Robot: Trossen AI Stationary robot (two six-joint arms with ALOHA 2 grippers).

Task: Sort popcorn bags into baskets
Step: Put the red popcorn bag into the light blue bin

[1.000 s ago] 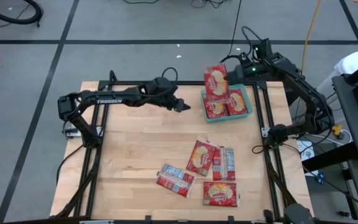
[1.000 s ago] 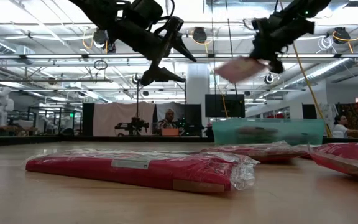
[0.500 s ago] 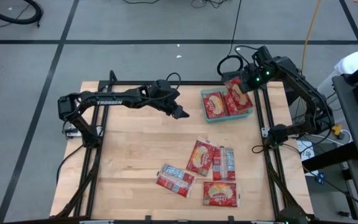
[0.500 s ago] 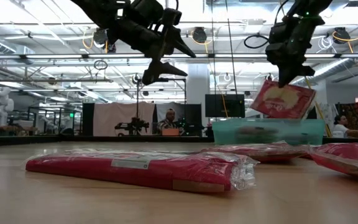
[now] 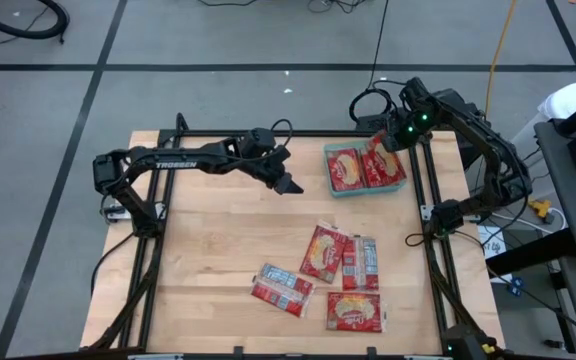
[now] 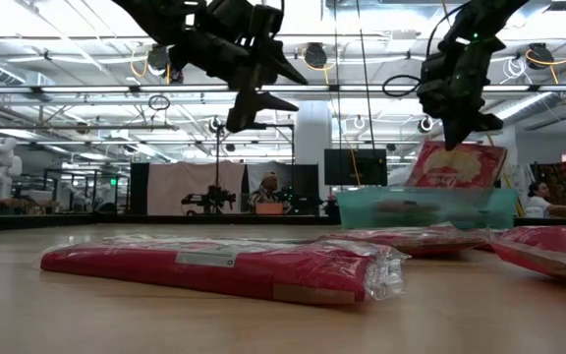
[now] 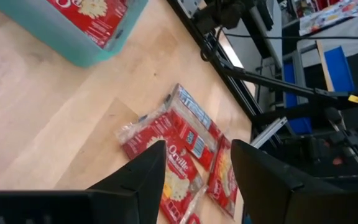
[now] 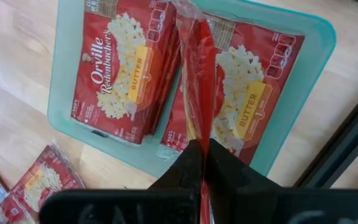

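Popcorn bags [image 5: 318, 252] lie in a loose group of 4 on the wooden table [image 5: 208, 240]. The left gripper [image 5: 290, 186] hovers mid-table, fingers spread and empty. Rightward, the right gripper [image 5: 386, 143] pinches 1 popcorn bag [image 8: 196, 93] edge-on over the teal basket [image 5: 332, 190], which holds 2 more.

Basket [image 5: 365, 190] sits at the desk's [image 5: 218, 250] far right corner, two popcorn bags lying flat inside it side by side. Right hand [image 5: 386, 142] is over the basket's right half, pinching a third bag [image 6: 457, 165] on edge above them. Left hand [image 5: 290, 186] hangs just left of the basket. Loose bags [image 5: 323, 252] cluster near the front, right of centre.
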